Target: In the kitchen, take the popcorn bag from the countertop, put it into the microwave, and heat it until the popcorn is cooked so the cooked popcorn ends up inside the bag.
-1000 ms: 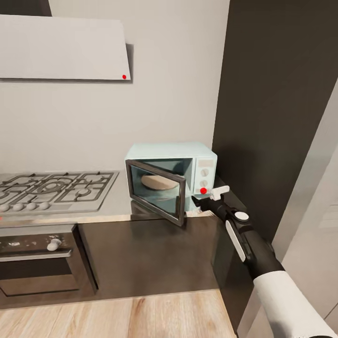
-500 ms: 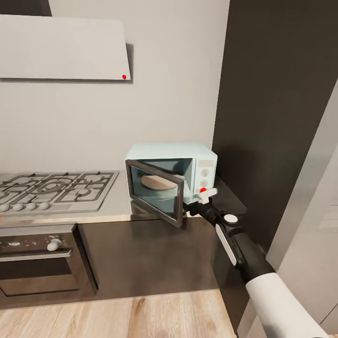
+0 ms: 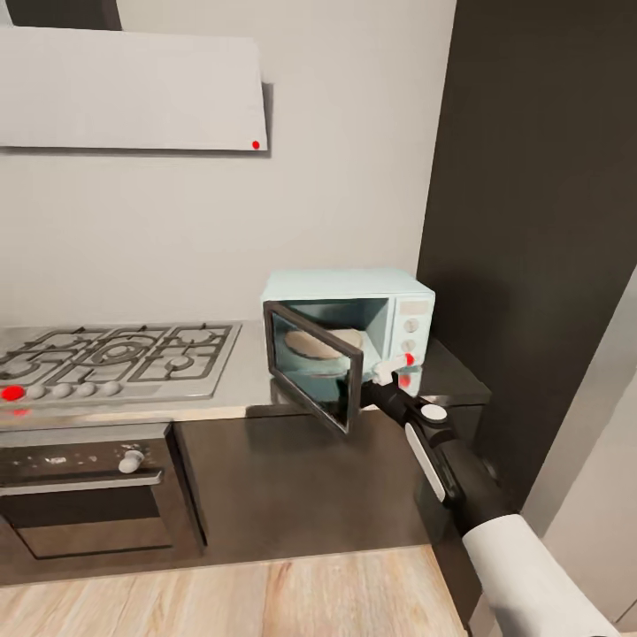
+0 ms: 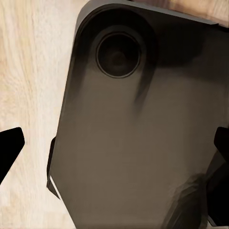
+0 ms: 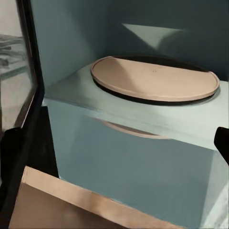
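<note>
The right gripper (image 3: pixel 381 381) has its fingers spread apart, with nothing between them; in the right wrist view one dark fingertip (image 5: pixel 222 143) stands at the side of the picture, far from its partner. The fingers are just beside the free edge of the door (image 3: pixel 320 373), low at the front of the microwave (image 3: pixel 354 287), which stands at the right end of the countertop (image 3: pixel 248 391). I cannot tell if a finger touches the door edge.

The door stands about half open, swung out over the front edge of the countertop. I judge that the step in hand is to open it fully. To do this well, the finger should hook behind the free edge and pull in an arc around the hinge on the left side, not straight back, so that the light microwave is not dragged toward the countertop edge.

The cavity is directly before the fingers, with a flat tan turntable (image 5: pixel 153 78) in it and nothing on this plate. Where the popcorn bag lies I cannot tell.

The left gripper (image 4: pixel 114 143) is also spread wide, hanging over the robot's dark base (image 4: pixel 133 143) and the wooden floor (image 4: pixel 33 71).
</note>
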Controlling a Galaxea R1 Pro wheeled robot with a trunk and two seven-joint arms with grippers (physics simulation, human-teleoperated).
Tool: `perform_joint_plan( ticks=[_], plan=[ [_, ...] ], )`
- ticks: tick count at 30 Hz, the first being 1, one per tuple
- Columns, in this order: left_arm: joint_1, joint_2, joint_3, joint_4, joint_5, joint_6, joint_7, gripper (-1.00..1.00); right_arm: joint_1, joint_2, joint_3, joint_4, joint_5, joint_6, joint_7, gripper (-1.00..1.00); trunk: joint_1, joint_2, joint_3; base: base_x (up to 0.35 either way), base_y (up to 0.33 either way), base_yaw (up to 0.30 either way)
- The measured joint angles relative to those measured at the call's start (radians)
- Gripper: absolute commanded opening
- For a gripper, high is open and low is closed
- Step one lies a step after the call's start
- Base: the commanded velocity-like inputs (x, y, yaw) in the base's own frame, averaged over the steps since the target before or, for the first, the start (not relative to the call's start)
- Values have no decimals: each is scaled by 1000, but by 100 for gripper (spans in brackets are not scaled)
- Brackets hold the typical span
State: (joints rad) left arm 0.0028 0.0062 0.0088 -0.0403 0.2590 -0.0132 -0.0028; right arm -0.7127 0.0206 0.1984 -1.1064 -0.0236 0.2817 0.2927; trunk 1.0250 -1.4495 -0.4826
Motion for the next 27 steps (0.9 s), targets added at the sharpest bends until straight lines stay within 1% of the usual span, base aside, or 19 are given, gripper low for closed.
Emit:
perform_joint_plan(
  ticks=[3, 8, 9, 10, 11, 12, 15, 27],
  plan=[
    [0, 0, 0, 0, 1, 0, 1, 100, 0, -11, -3, -1, -2, 0, 0, 100, 0, 0, 0, -45, 320, 0],
    [0, 0, 0, 0, 1, 0, 1, 100, 0, -17, -6, -7, -4, 0, 3, 100, 0, 0, 0, -187, 276, 0],
    [0, 0, 0, 0, 1, 0, 1, 100, 0, -19, -7, -8, -4, 0, 13, 100, 0, 0, 0, -223, 253, 0],
    [0, 0, 0, 0, 1, 0, 1, 100, 0, -24, -8, -9, -3, 0, 29, 100, 0, 0, 0, -226, 246, 0],
    [0, 0, 0, 0, 1, 0, 1, 100, 0, -37, -10, -10, -2, 0, 65, 100, 0, 0, 0, -228, 240, 0],
    [0, 0, 0, 0, 1, 0, 1, 100, 0, -57, -12, -11, -1, 0, 115, 100, 0, 0, 0, -229, 238, 0],
    [0, 0, 0, 0, 1, 0, 1, 100, 0, -77, -14, -11, -2, -1, 170, 100, 0, 0, 0, -229, 236, 0],
    [0, 0, 0, 0, 1, 0, 1, 100, 0, -76, -13, -7, 0, -1, 170, 100, 0, 0, 0, -229, 234, 0]
  ],
)
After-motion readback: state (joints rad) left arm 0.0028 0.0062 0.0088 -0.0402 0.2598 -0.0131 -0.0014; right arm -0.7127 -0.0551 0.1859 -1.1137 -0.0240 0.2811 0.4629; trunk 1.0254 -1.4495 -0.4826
